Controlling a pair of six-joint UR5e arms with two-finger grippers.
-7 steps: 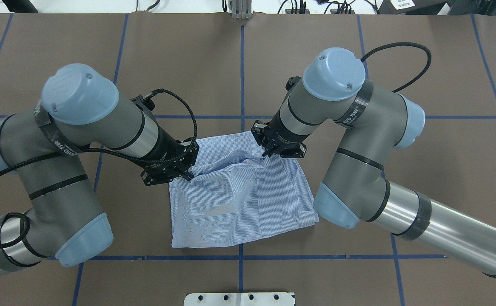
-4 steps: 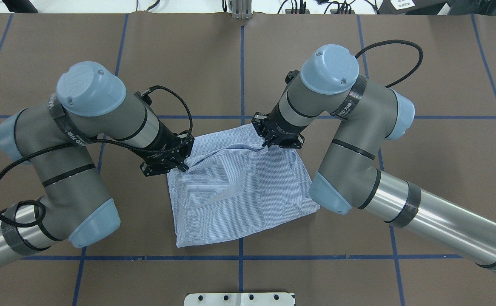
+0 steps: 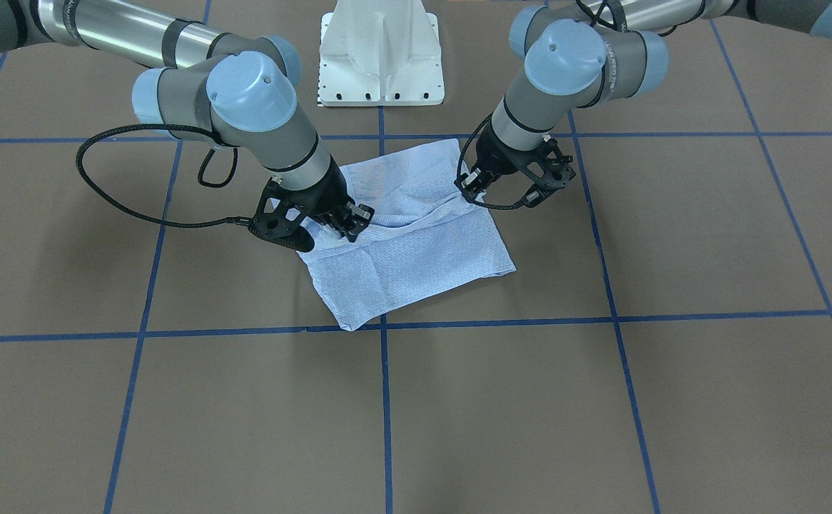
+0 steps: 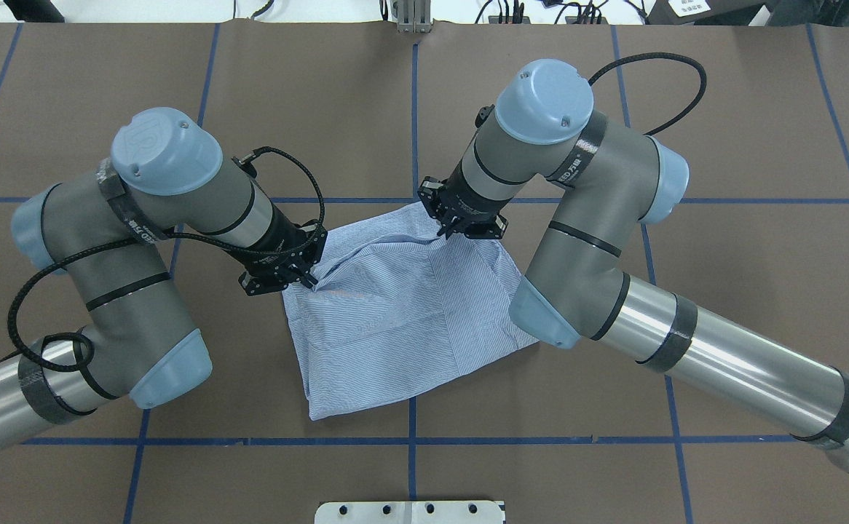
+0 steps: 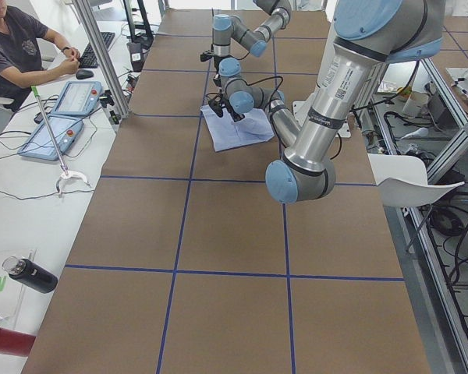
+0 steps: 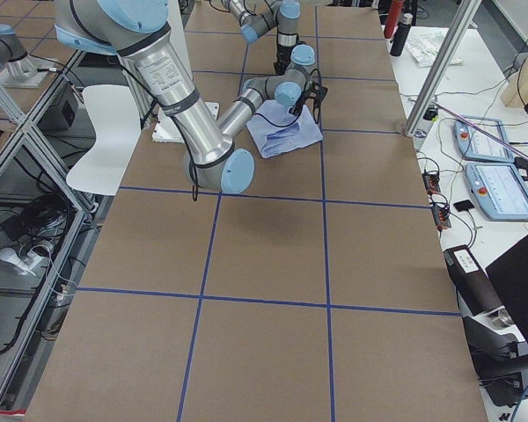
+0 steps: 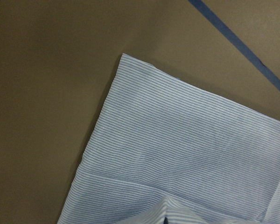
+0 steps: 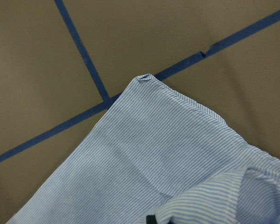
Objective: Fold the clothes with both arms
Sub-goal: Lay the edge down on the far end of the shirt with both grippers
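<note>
Striped shirt (image 4: 395,327) is lying folded near the middle of the table (image 4: 541,451); you're clamping left gripper (image 4: 309,281) and right gripper (image 4: 443,230) on its raised top layer.

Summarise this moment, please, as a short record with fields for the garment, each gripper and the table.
garment: light blue-and-white finely striped fabric shirt, partly folded
left: black two-finger left gripper, shut on the shirt's raised upper layer
right: black two-finger right gripper, shut on the same raised layer
surface: brown table marked with a blue tape grid, the shirt lying on it
</note>
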